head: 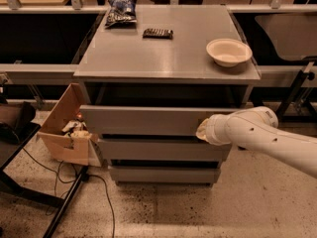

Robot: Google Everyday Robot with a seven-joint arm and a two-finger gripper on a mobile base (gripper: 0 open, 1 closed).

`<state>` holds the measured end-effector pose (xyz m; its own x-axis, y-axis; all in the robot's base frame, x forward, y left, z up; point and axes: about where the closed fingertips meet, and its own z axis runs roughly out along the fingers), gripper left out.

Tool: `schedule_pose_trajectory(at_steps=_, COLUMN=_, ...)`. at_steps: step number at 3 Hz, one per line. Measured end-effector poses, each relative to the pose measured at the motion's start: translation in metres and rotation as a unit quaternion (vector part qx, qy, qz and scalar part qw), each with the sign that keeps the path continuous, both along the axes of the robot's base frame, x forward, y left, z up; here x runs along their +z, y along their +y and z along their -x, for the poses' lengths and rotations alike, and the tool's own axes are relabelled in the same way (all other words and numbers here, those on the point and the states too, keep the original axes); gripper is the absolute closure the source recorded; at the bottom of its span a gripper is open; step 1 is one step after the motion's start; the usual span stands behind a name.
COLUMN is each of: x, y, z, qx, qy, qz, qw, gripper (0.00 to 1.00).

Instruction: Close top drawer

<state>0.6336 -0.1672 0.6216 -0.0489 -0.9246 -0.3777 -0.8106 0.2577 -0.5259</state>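
The top drawer (143,120) is a wide grey drawer with a flat handleless front, pulled out a little from the grey cabinet (163,58). Two shallower grey drawers (158,149) sit below it. My white arm reaches in from the right, and the gripper (202,130) is at the right end of the top drawer's front, against it. The arm's wrist hides the fingers.
On the cabinet top lie a cream bowl (228,51), a dark snack bar (158,32) and a chip bag (120,11). An open cardboard box (64,128) stands on the floor to the left. Cables and a black frame (64,202) cross the floor at lower left.
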Motion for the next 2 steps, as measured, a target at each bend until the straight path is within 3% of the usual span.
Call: schedule_pose_trajectory(at_steps=2, x=-0.0001, y=0.0001, z=0.0, qx=0.0, qy=0.0, qz=0.0, qw=1.0, gripper=0.35)
